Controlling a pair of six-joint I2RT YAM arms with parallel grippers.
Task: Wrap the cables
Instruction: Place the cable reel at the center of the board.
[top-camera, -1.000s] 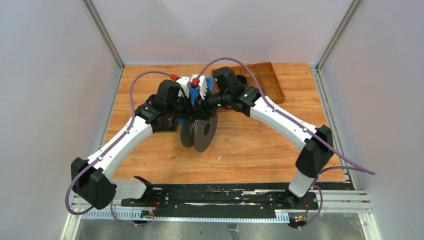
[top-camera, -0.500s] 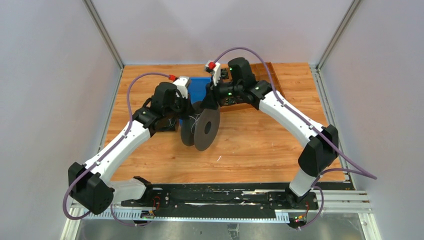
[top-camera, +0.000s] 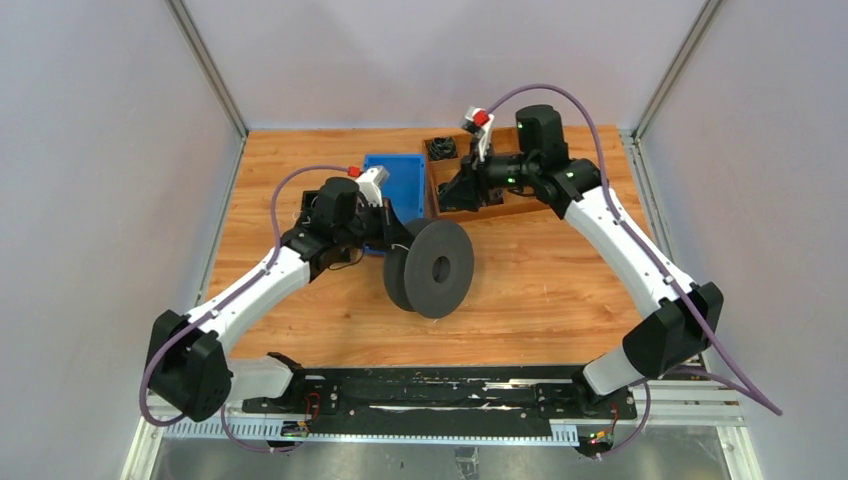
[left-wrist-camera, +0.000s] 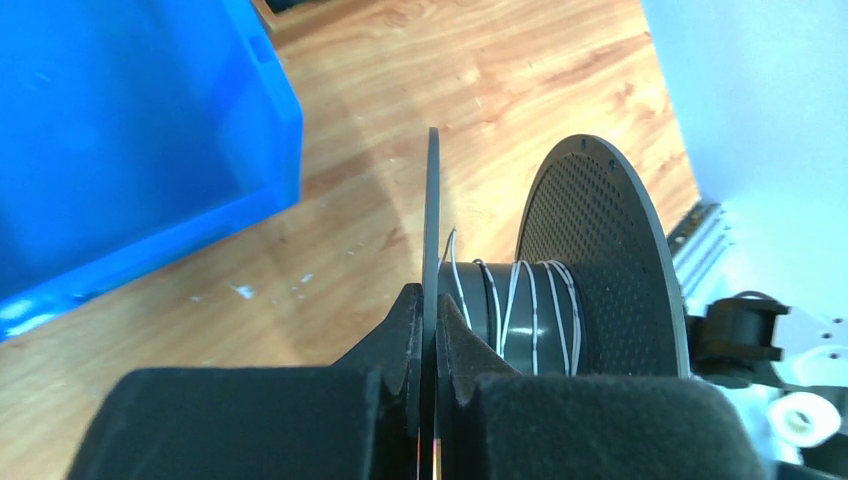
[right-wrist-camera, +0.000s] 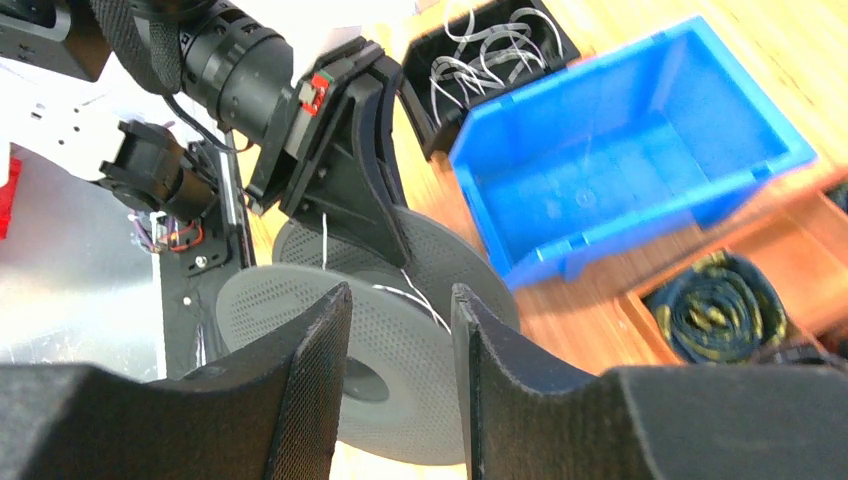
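Wound cables (left-wrist-camera: 517, 300) beside left jaws (clamping spool flange (left-wrist-camera: 432, 200)).

White cables (left-wrist-camera: 516, 310) around dark spool (left-wrist-camera: 600, 250) hub

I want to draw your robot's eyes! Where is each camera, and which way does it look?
Top camera: above and behind the arms, looking down at the table; both arms show.
Left wrist: looks along its own left pincer, clamped on the spool's rim.
Right wrist: looks past its open right pincer toward the left pincer.
All three share the spool and blue bin.
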